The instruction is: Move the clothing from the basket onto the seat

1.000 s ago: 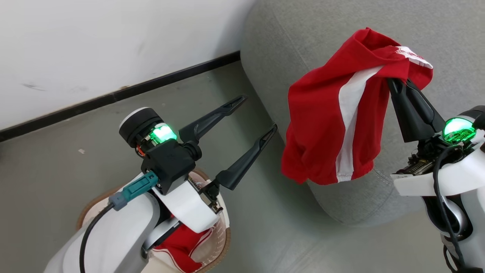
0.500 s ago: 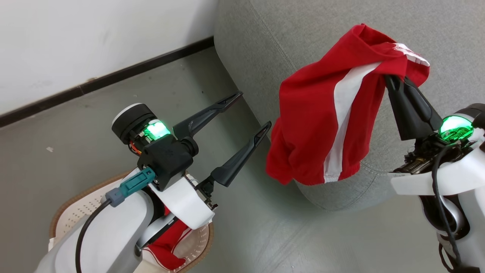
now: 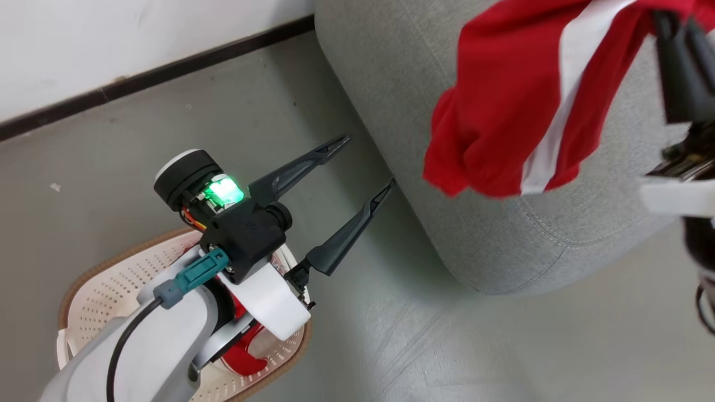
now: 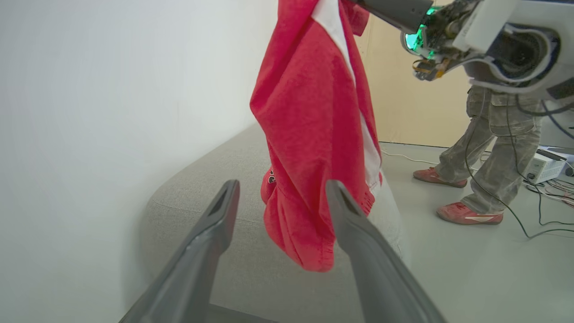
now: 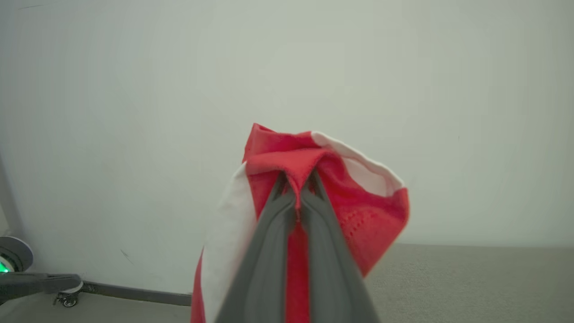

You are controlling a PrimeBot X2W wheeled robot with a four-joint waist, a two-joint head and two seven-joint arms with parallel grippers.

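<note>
Hanging from the clamped right pincer (image 5: pixel 297 179), one red garment (image 3: pixel 503 106) dangles over the single grey seat (image 3: pixel 391 84); a second garment (image 3: pixel 241 350) lies in the one basket (image 3: pixel 106 262). Left pincer (image 3: pixel 370 160) gapes empty. Left wrist view adds a person's legs (image 4: pixel 489 175).

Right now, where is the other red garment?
The other red garment lies in the basket at the head view's lower left, partly hidden under the left arm, left of the sofa.
</note>
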